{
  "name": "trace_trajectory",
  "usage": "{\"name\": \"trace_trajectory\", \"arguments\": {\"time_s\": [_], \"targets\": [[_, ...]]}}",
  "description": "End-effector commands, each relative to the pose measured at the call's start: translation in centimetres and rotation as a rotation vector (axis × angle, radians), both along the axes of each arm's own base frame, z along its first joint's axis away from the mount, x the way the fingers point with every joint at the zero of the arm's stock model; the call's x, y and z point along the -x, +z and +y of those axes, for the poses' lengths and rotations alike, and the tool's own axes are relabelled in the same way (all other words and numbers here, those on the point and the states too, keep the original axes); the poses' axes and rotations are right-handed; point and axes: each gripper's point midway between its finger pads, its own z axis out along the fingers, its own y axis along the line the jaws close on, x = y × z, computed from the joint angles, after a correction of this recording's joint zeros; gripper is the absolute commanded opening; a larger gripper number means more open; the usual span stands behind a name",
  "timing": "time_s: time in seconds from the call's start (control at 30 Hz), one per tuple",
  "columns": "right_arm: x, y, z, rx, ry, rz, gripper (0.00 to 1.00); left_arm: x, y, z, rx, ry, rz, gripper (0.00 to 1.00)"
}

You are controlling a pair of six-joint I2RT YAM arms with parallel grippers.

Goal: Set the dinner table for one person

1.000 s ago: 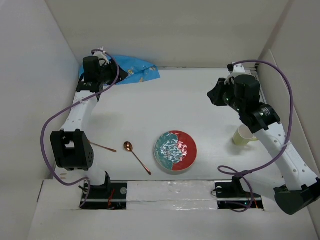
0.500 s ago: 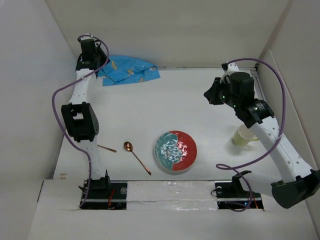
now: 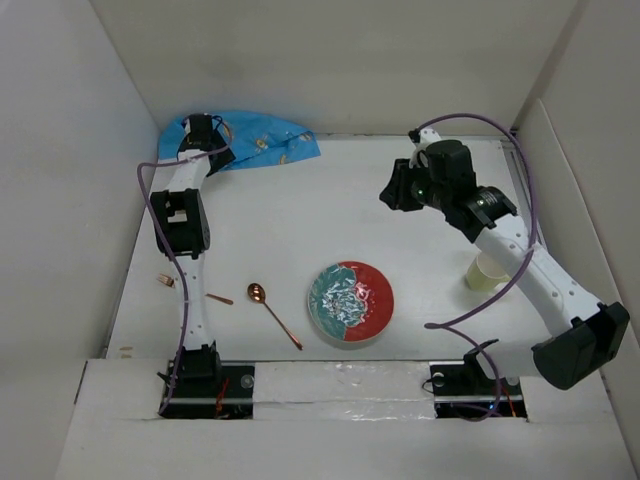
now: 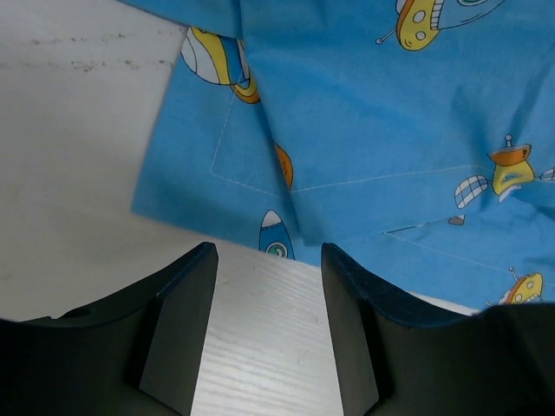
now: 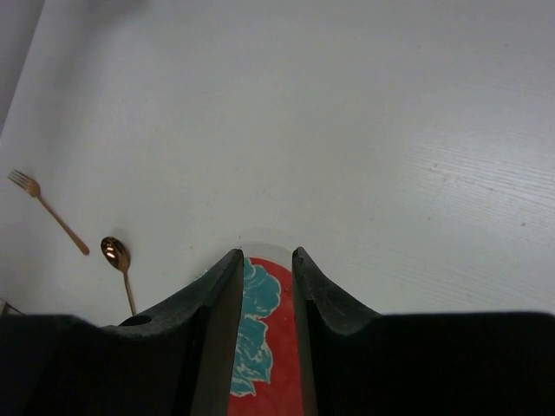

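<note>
Table (image 3: 300,215): white, matte, walled on three sides; spans the whole floor beneath both grippers; bears every item below.

Mat (image 3: 265,140): blue cloth, rocket print, rumpled in the far-left corner by the back wall. Not yet spread; probably the base layer, so due first.

Left gripper (image 4: 267,258): fingers apart, nothing between. Low at the mat's near edge, cloth just beyond the tips; apparently posed to pinch that edge and draw it out.

Right gripper (image 5: 264,256): narrow gap between fingers, empty. Raised over the far-right part of the table, facing the plate; seemingly kept out of the mat's way.

Plate (image 3: 350,302): red and teal, front centre.

Spoon (image 3: 272,310): copper, just left of plate, not touching.

Fork (image 3: 218,298): copper, left of spoon, partly hidden.

Cup (image 3: 485,272): pale, right side, well apart from plate.

Setting unassembled: pieces loose, none on mat.
</note>
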Motion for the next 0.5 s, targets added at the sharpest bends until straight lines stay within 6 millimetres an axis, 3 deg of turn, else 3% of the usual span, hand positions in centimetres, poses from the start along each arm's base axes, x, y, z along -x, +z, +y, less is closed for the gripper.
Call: {"name": "trace_trajectory", "arguments": {"time_s": [0.0, 0.1, 0.27, 0.47], "targets": [[0.3, 1.7, 1.9, -0.028, 0.049, -0.043, 0.35, -2.7, 4.5, -0.3, 0.011, 0.012, -0.140, 0.49], [0.5, 0.8, 2.4, -0.015, 0.049, -0.024, 0.34, -3.3, 3.7, -0.3, 0.022, 0.022, -0.150, 0.47], [1.0, 0.1, 3.8, 0.000, 0.069, -0.004, 0.33, -4.2, 2.0, -1.9, 0.115, -0.012, -0.158, 0.45], [0.9, 0.0, 4.4, 0.007, 0.065, 0.000, 0.31, -4.9, 1.4, -3.7, 0.186, -0.040, -0.171, 0.38]]}}
